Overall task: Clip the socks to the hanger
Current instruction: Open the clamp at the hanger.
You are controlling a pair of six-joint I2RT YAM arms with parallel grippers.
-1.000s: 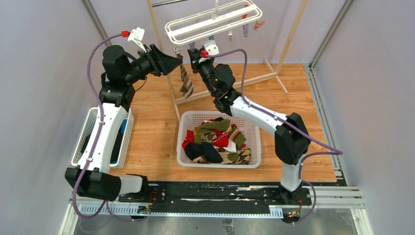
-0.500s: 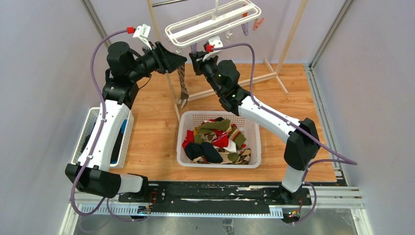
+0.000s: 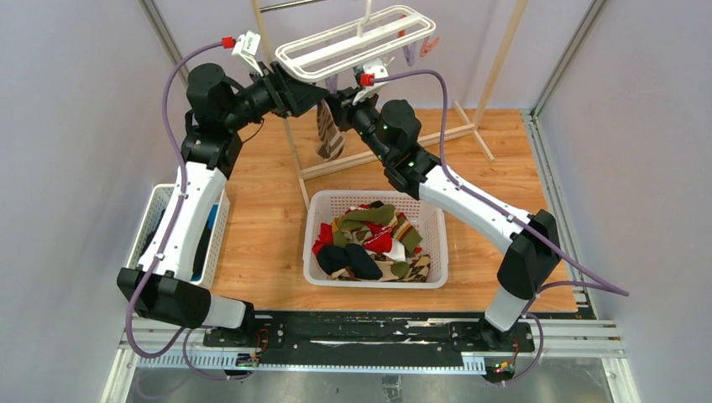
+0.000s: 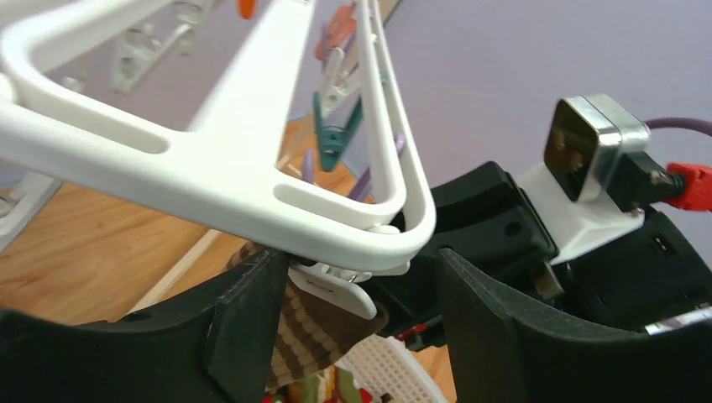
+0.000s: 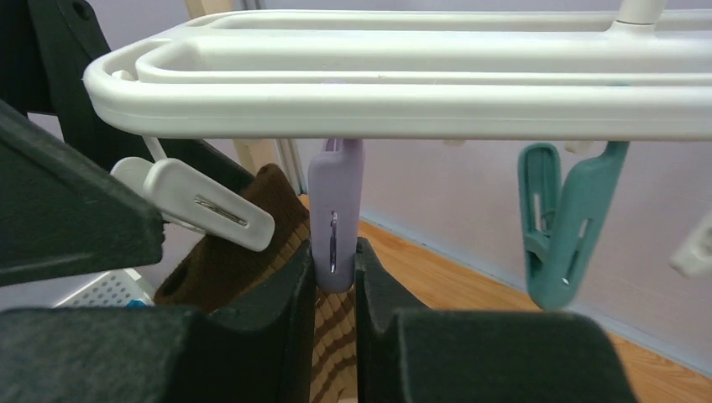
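The white hanger hangs at the top centre, with pastel clips under its rails. A brown-tan striped sock dangles below its left end. My left gripper is open; in the left wrist view its jaws stand wide on either side of a white clip lying against the sock's top. I cannot tell whether that clip grips the sock. My right gripper is shut on a purple clip, with the sock just behind and below. More socks fill the white basket.
A tall wooden rack stands behind the hanger, its base rails on the wooden table. A white basket with a dark bundle and blue cloth sits at the left. A teal clip hangs right of the purple one.
Both grippers rose and closed in under the hanger's left end. The striped sock went up with them. The hanger shifted slightly left and down in the picture.
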